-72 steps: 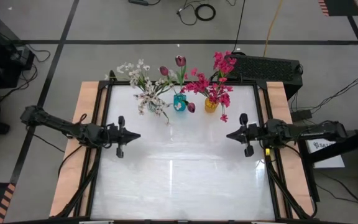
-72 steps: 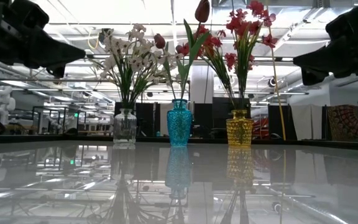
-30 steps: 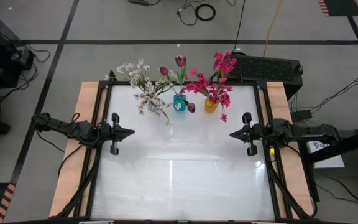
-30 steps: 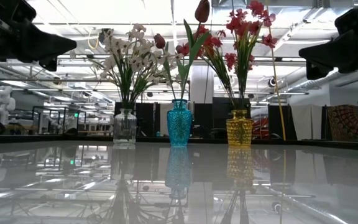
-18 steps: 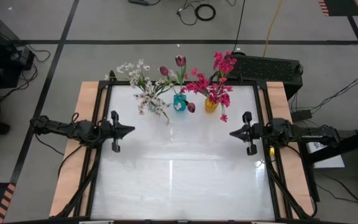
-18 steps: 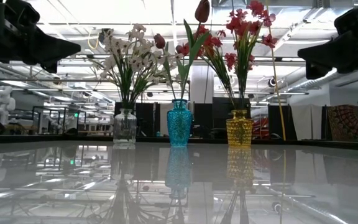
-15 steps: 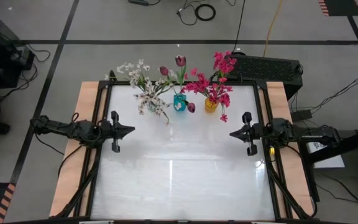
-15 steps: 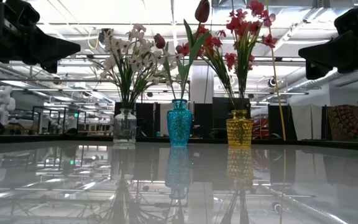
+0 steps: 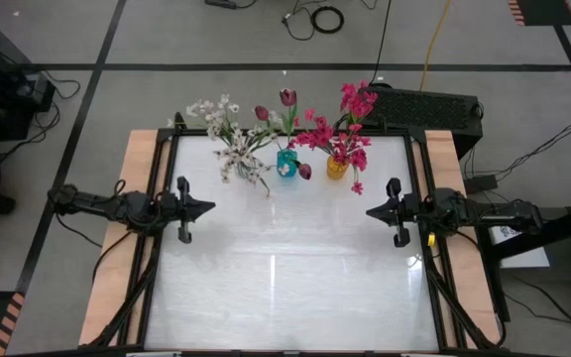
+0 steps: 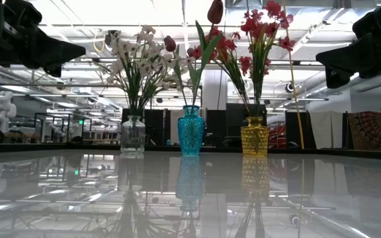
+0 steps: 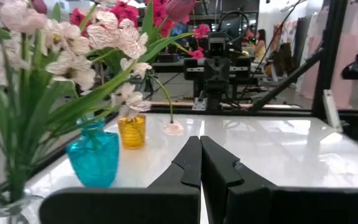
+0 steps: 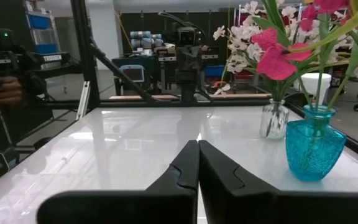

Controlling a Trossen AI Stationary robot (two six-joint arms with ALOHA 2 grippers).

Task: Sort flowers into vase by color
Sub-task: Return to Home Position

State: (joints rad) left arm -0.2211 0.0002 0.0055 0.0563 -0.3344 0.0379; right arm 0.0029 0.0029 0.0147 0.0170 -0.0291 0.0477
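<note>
Flowers stand sorted in 3 vases at the table's upper edge; both grippers are empty.
High view: the flowers (image 9: 287,97) crowd the upper centre. The left gripper (image 9: 209,207) at mid left and the right gripper (image 9: 370,212) at mid right leave the table (image 9: 285,288) open between them.
Low view: the clear vase (image 10: 131,135), teal vase (image 10: 190,130) and yellow vase (image 10: 254,136) stand in a row at centre. The stems look light and springy, best pinched low on the green, and the vases look tippable.
Left wrist view: jaws pressed together, holding nothing.
Right wrist view: likewise.
</note>
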